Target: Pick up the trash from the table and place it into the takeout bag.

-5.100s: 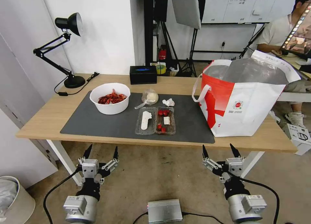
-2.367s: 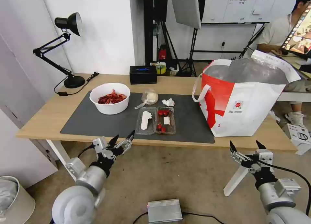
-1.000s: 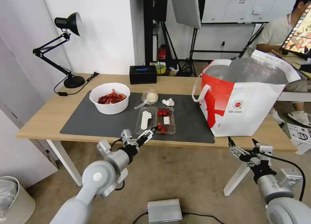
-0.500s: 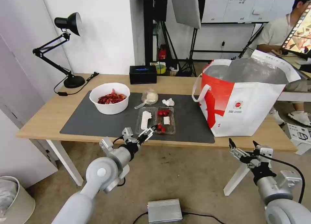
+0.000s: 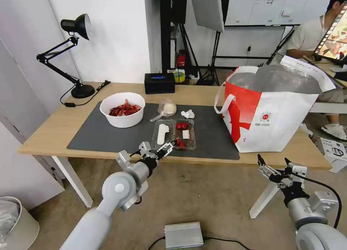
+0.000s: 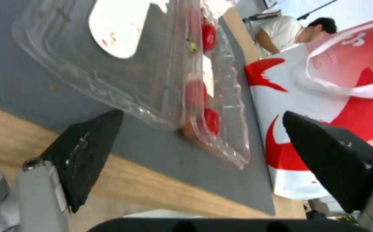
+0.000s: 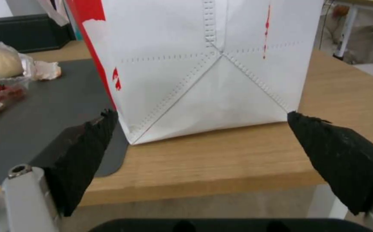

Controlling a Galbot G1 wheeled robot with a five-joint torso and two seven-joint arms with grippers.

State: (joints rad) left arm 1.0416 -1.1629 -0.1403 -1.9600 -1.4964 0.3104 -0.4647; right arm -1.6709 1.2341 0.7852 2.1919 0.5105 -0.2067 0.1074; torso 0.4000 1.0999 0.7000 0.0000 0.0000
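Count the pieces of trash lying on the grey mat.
4: white bowl at left, knotted bag and tissue behind, clamshell tray nearest the front.

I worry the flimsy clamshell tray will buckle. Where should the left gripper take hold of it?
Probably the near short edge of the clear clamshell tray, approached from the table's front. It lies open and flat, its thin rim facing the open left gripper, which sits level with that edge. Pinching near the central hinge fold may limit flexing.
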